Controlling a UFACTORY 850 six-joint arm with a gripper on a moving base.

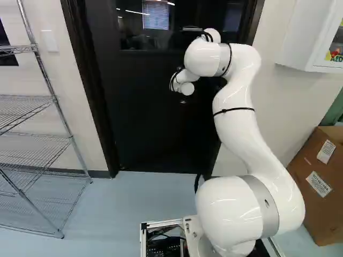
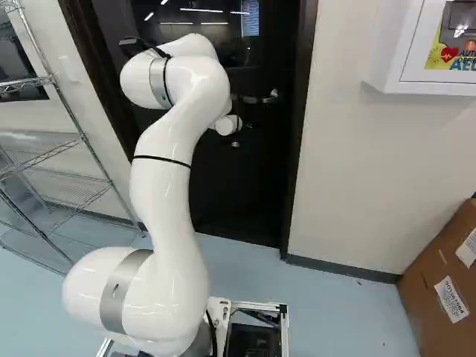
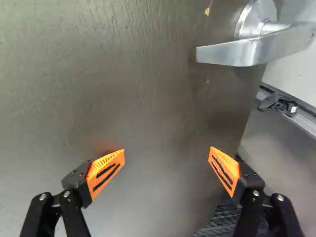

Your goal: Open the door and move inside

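Note:
The black door (image 1: 155, 128) stands ahead of the arm, with a window in its upper part. A silver lever handle (image 2: 256, 99) shows on its right side in the right base view, just past the arm's wrist. In the wrist view the gripper (image 3: 167, 160) is open, its orange-padded fingers wide apart with nothing between them. They face the flat door surface (image 3: 123, 98); the lever handle (image 3: 229, 53) lies ahead and to one side, outside the fingers. In both base views the gripper cannot be made out against the dark door. Whether the door is ajar, I cannot tell.
A wire shelf rack (image 1: 37, 136) stands left of the door. A cardboard box lies on the floor at the right, below a white wall cabinet (image 2: 424, 85). The dark door frame (image 2: 296, 149) meets the pale wall. Blue-grey floor (image 1: 144, 195) lies before the door.

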